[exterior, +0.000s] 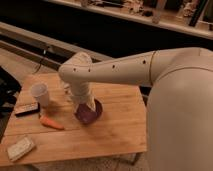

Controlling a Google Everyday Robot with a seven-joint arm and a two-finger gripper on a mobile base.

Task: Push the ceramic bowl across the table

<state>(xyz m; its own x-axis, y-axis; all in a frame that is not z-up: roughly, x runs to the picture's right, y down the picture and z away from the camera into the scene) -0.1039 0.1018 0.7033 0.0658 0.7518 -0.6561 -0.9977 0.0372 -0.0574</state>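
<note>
The ceramic bowl (90, 114), dark purple-maroon and round, sits near the middle of the wooden table (117, 132). My arm reaches in from the right and bends down over it. The gripper (85, 106) hangs straight down over the bowl, its tip still well above it. The wrist hides part of the bowl's rim.
A white paper cup (40, 93) stands at the table's left. A dark flat object (27, 109) lies beside it, an orange carrot (51, 122) in front, and a pale sponge-like block (20, 148) at the front left corner. Dark railing and floor lie behind.
</note>
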